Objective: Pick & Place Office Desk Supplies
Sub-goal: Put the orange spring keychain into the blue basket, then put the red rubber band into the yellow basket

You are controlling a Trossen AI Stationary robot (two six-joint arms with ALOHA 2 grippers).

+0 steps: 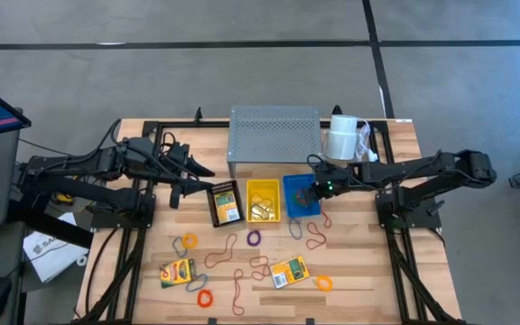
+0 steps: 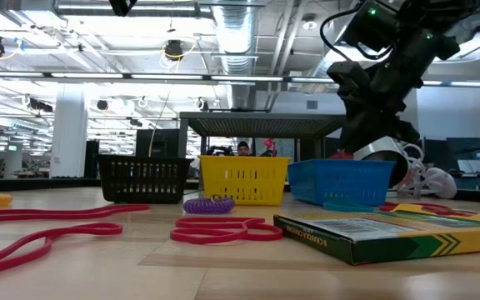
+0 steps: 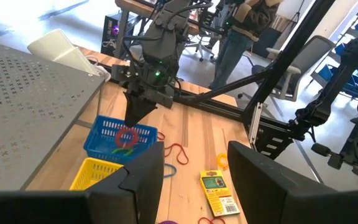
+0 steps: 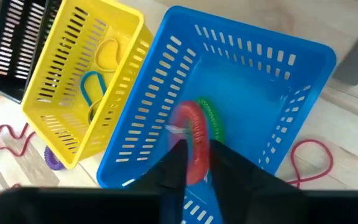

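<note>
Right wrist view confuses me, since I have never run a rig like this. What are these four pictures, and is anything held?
Two dark robot arms work at a wooden table. One picture looks straight down, one looks level across the tabletop, and one comes from each wrist.

The right hand reaches into the blue basket. Its wrist camera looks down into that basket and shows a red loop at its tip, beside a green loop. I cannot tell whether the red one is gripped.

The left hand waits open and empty by the black basket.

Crayon boxes and rubber-band loops lie loose on the table.
</note>
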